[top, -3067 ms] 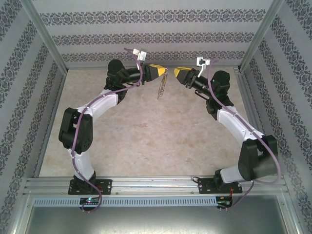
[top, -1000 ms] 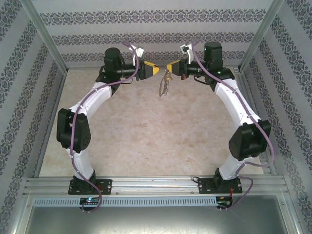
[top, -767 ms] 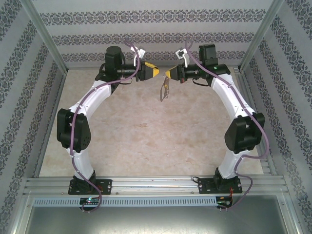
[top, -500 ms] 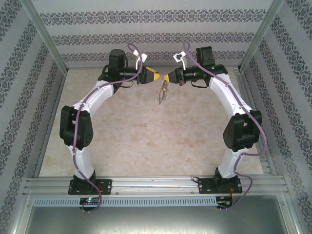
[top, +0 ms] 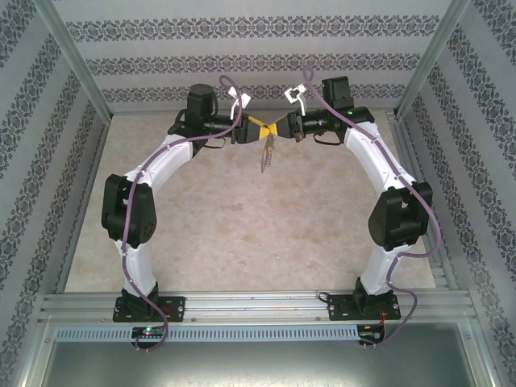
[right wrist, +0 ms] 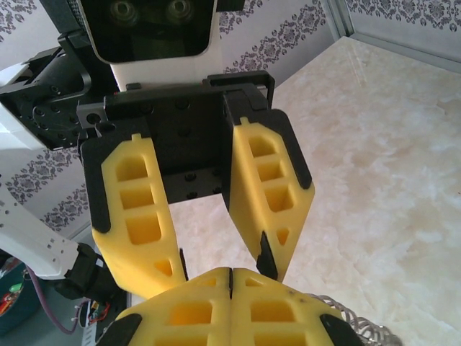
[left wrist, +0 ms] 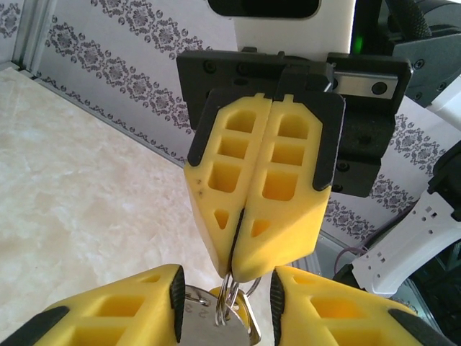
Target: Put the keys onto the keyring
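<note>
**Jaws Meet Tip to Tip Over the Far Edge, Keyring Hanging Between**

Both arms reach in over the middle of the tabletop's [top: 242,234] far edge, their yellow jaws nose to nose in the air.

The right gripper [top: 277,129] has its jaws pressed together. In the left wrist view, their tips pinch thin wire loops. The keyring [top: 265,155] hangs from this point, clear of the tabletop, and its fringe of pale metal bits [right wrist: 356,324] shows just beside the right jaws.

The left gripper [top: 262,130] has its jaws spread, one on each side of the right gripper's tips. Between them hangs the key [left wrist: 243,321], with a flat silver piece [left wrist: 196,324] beside it. I cannot tell whether either left jaw touches them.
</note>
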Action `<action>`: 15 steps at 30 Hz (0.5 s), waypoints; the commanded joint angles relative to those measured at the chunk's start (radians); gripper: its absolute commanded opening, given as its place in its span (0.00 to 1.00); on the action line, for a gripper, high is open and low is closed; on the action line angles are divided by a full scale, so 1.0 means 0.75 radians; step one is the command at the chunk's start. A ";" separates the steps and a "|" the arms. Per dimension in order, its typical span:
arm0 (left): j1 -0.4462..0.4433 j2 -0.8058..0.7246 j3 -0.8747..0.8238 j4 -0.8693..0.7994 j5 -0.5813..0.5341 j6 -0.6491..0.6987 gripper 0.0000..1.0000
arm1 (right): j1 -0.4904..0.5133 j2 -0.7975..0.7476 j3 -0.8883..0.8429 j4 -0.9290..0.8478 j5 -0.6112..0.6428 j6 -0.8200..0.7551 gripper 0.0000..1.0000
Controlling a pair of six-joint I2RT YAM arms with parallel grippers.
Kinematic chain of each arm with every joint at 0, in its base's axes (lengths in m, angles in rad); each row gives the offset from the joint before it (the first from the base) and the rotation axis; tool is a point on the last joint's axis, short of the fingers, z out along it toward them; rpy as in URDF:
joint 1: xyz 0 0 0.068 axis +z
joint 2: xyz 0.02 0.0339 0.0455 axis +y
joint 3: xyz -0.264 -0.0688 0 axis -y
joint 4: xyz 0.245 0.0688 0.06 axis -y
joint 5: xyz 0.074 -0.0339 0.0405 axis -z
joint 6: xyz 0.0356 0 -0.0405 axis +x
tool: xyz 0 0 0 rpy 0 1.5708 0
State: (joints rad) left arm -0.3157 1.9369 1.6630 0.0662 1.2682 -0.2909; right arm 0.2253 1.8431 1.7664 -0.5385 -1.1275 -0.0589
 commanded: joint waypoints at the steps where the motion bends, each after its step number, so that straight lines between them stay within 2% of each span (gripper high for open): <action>1: -0.017 0.029 0.047 -0.018 0.053 0.035 0.33 | 0.006 0.005 0.009 0.034 -0.048 -0.005 0.00; 5: -0.023 0.029 0.047 -0.011 0.051 0.030 0.24 | 0.004 0.003 0.003 0.035 -0.045 -0.008 0.00; 12: -0.023 0.021 0.039 0.064 0.052 -0.019 0.21 | 0.001 0.001 -0.006 0.038 -0.048 -0.011 0.00; 15: -0.022 0.022 0.033 0.105 0.056 -0.052 0.15 | 0.000 -0.001 -0.005 0.035 -0.050 -0.013 0.00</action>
State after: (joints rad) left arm -0.3214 1.9430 1.6630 0.0704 1.2839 -0.3023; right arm 0.2241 1.8431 1.7645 -0.5335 -1.1271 -0.0593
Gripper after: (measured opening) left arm 0.166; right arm 0.053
